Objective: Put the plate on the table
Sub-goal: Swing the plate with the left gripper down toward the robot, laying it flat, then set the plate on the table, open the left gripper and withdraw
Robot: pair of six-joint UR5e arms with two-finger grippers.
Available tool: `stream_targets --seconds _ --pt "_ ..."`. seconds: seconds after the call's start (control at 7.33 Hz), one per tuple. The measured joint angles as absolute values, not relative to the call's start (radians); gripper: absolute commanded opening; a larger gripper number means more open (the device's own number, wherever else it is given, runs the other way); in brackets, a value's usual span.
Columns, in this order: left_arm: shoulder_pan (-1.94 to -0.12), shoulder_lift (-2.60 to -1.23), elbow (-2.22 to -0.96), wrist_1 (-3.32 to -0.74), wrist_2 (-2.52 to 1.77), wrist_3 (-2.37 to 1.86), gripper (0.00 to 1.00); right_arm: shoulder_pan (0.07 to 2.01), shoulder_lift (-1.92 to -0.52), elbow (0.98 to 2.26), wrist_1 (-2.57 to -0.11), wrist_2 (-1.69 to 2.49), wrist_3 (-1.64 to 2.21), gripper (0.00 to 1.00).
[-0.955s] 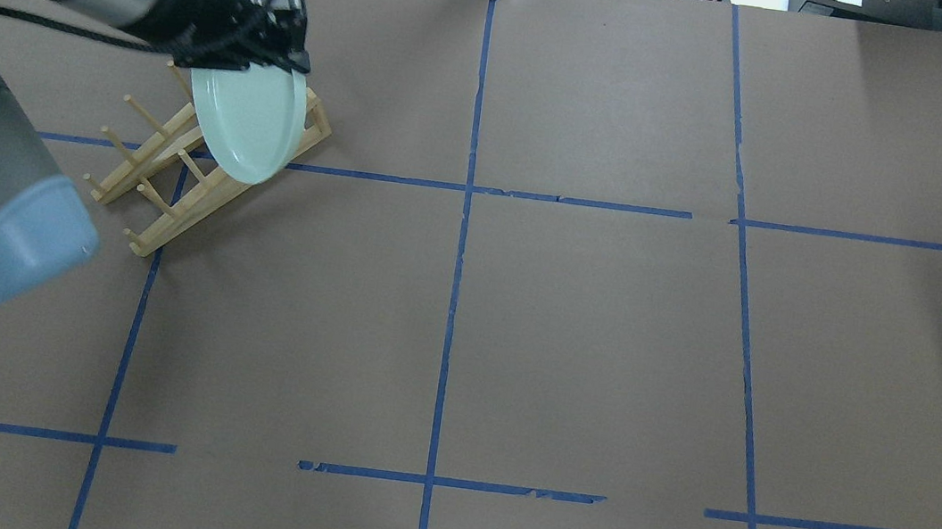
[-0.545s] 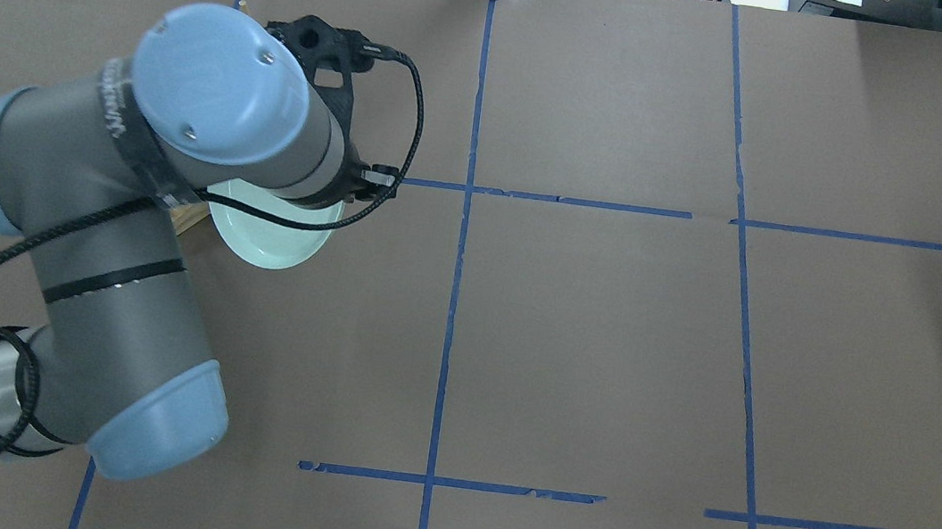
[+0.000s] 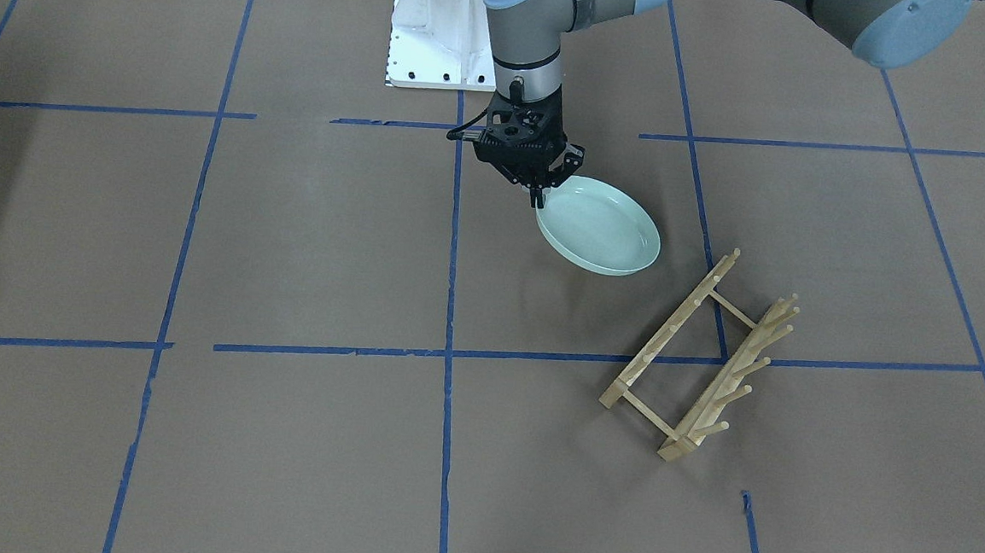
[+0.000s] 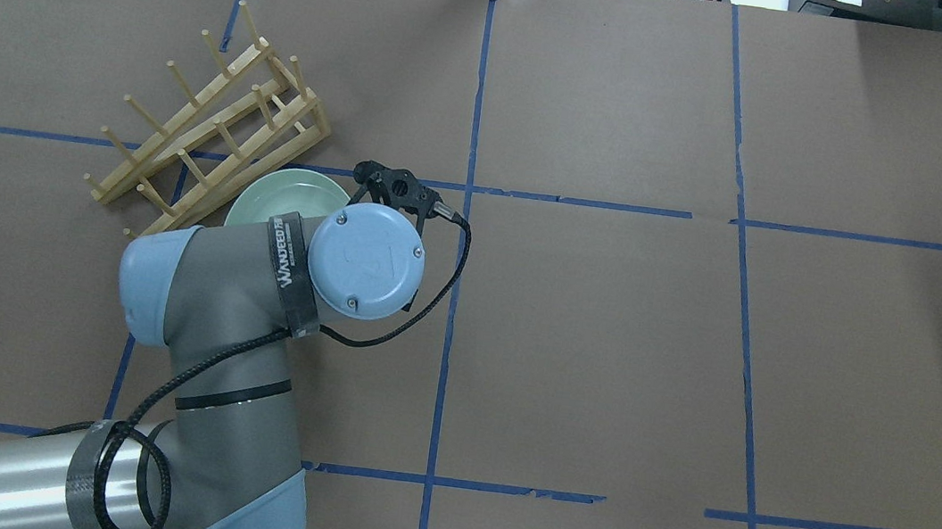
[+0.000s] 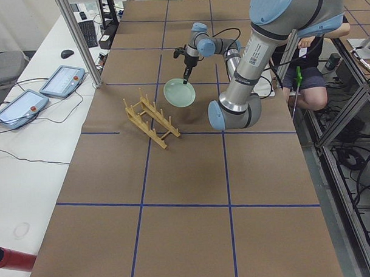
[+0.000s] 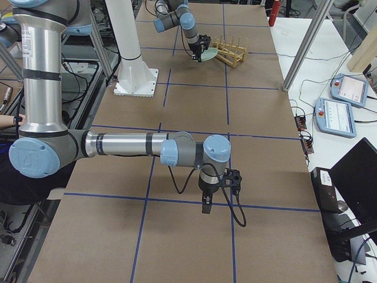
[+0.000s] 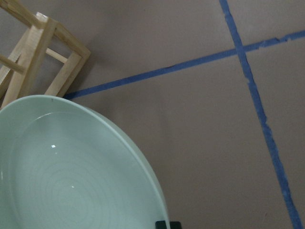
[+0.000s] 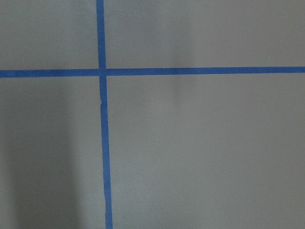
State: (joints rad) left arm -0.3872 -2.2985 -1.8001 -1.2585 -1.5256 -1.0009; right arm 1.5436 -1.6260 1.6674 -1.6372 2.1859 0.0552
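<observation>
You've got the round pale mint-green glossy plate [image 3: 600,225] open side up, slightly tilted, low over the brown paper-covered table [image 3: 307,239] with its blue tape grid. You can't tell whether its underside touches the paper. The left gripper [image 3: 537,198] points down, clamped on the plate's rim at the edge nearest the robot base. The light wooden peg rack [image 3: 701,358] sits on the table near the plate, not touching it. The right gripper [image 6: 204,206] hovers over a tape crossing well apart; you can't tell whether its jaws are apart or together.
</observation>
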Motion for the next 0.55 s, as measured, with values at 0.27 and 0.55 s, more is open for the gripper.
stream_targets --seconds 0.27,0.55 --pt "-0.342 -2.293 -1.772 -1.272 -1.506 -0.992 1.00 1.544 -1.626 1.667 -1.637 2.186 0.055 1.00" --pt "-0.330 -2.292 -1.762 -1.315 -1.481 -1.000 1.00 1.544 -1.626 1.667 -1.637 2.186 0.055 1.00"
